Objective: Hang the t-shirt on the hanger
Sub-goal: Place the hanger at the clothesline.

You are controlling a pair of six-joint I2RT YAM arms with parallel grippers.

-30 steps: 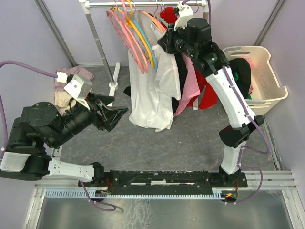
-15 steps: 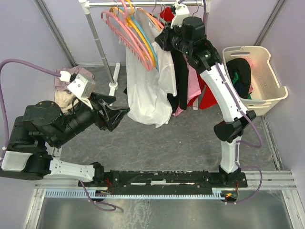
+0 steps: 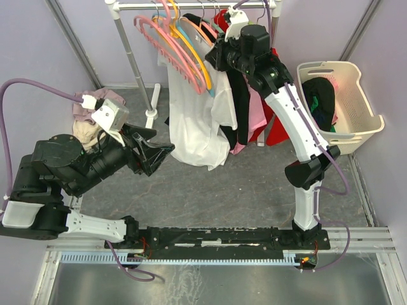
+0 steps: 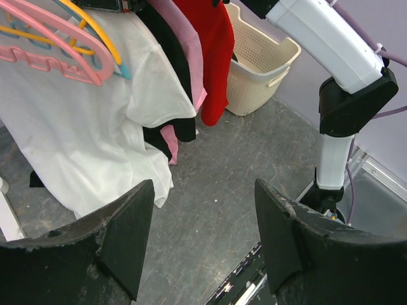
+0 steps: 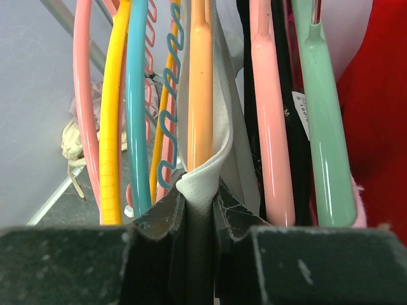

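Right gripper [image 5: 200, 198] is clamped on a fold of the white t-shirt [image 3: 191, 121], right at the orange hanger [image 5: 200, 82] on the rail [image 3: 191, 5]. The neighbouring tag [image 5: 304, 114] carries print (too small to read). Left gripper [image 4: 203, 235] is held up high, fingers partly open.

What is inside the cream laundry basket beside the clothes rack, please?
A bunched black garment lies inside the basket, reaching near its rim. Something green peeks out from under it, and the basket's floor is covered. The right arm also hides the basket's left edge.
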